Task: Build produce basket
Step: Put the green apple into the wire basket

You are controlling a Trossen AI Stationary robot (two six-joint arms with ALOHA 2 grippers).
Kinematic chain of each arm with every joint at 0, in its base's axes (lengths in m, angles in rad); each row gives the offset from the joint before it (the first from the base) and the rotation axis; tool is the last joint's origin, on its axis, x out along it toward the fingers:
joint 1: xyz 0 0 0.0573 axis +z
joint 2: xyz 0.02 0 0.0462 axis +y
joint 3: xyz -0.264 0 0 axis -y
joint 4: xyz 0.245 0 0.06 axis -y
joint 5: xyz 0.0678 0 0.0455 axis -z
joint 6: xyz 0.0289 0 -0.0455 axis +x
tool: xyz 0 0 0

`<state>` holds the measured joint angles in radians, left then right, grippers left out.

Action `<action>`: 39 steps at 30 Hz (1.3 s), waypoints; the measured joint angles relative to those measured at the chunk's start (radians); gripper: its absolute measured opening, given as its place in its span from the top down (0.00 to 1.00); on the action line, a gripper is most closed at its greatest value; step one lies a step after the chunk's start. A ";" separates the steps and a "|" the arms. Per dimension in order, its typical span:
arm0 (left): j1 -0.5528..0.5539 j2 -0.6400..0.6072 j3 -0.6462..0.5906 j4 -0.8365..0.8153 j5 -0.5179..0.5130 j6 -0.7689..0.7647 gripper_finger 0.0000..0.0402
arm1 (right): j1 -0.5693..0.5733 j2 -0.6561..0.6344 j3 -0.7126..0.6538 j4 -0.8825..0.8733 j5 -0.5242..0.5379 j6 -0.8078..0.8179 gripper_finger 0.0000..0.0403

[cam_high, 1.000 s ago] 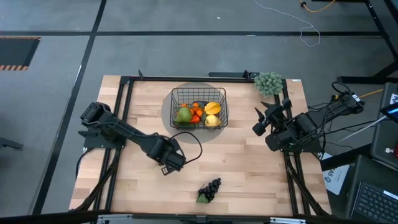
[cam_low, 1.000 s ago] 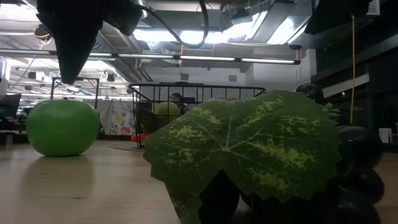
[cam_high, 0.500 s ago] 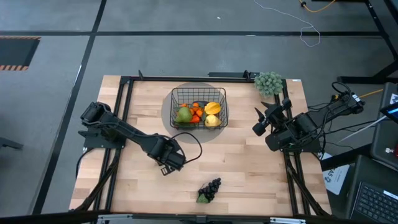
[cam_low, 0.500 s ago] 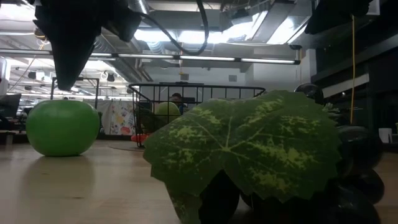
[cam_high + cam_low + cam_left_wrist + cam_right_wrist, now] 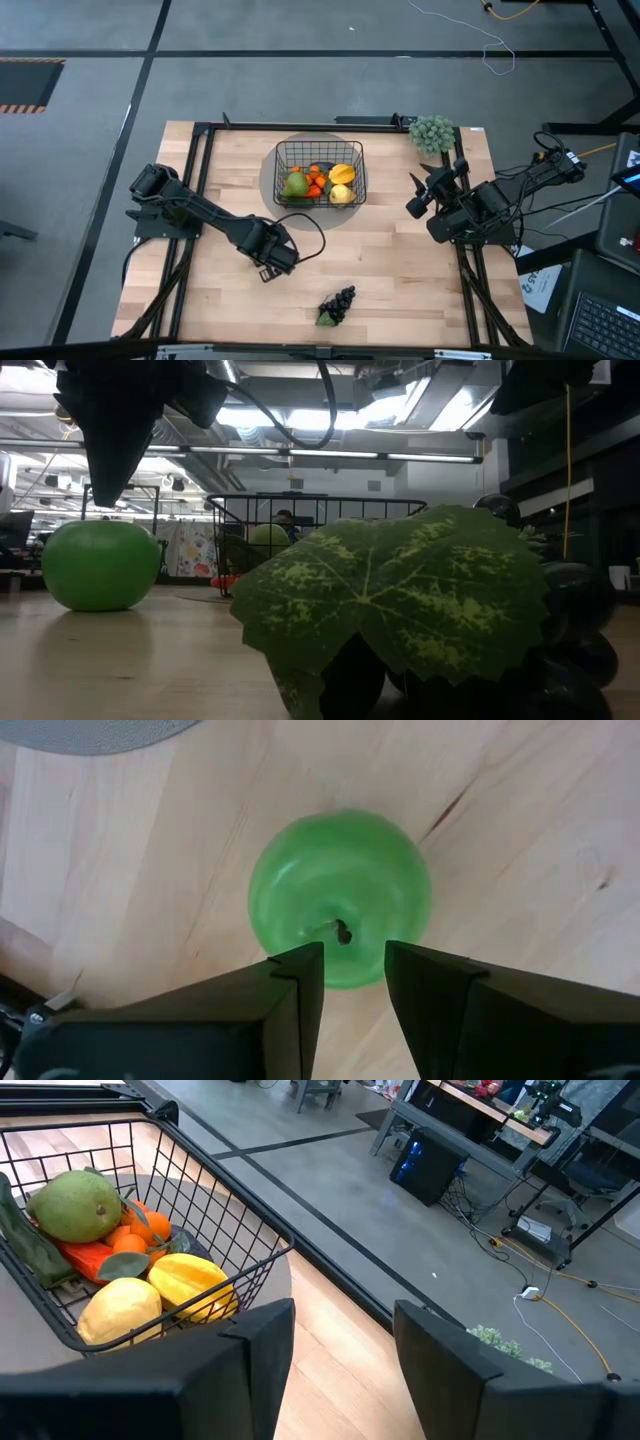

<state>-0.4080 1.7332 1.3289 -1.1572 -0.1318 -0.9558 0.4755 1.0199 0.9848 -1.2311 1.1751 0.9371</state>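
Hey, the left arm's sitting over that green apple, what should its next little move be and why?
Probably open wider, then lower straight down. The left gripper hangs above the green apple with its fingers parted over the stem, and the low view shows the apple standing on the table, not yet gripped. Opening wider before descending would let the fingers go around it.

From above, the left arm [image 5: 262, 245] hides the green apple [image 5: 340, 910]; low down, a leaf [image 5: 400, 600] covers most grapes [image 5: 575, 610].
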 joint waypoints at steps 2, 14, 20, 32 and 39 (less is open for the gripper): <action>0.000 0.000 0.000 0.000 0.000 0.000 0.76 | 0.000 0.000 0.000 0.000 0.000 0.000 0.57; -0.001 -0.002 -0.074 0.049 0.019 -0.001 0.76 | 0.000 0.000 0.000 0.000 0.000 0.000 0.57; 0.000 0.002 -0.079 0.051 0.011 -0.001 0.76 | 0.000 0.000 0.000 0.000 0.000 0.000 0.57; 0.038 0.002 -0.078 0.052 0.020 -0.001 0.76 | 0.000 0.000 0.000 0.000 0.000 0.000 0.57; 0.087 0.002 -0.077 0.043 0.055 0.002 0.85 | 0.000 0.000 0.000 0.000 0.000 0.000 0.57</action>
<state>-0.3213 1.7351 1.2514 -1.1142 -0.0768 -0.9536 0.4751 1.0199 0.9848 -1.2308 1.1751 0.9371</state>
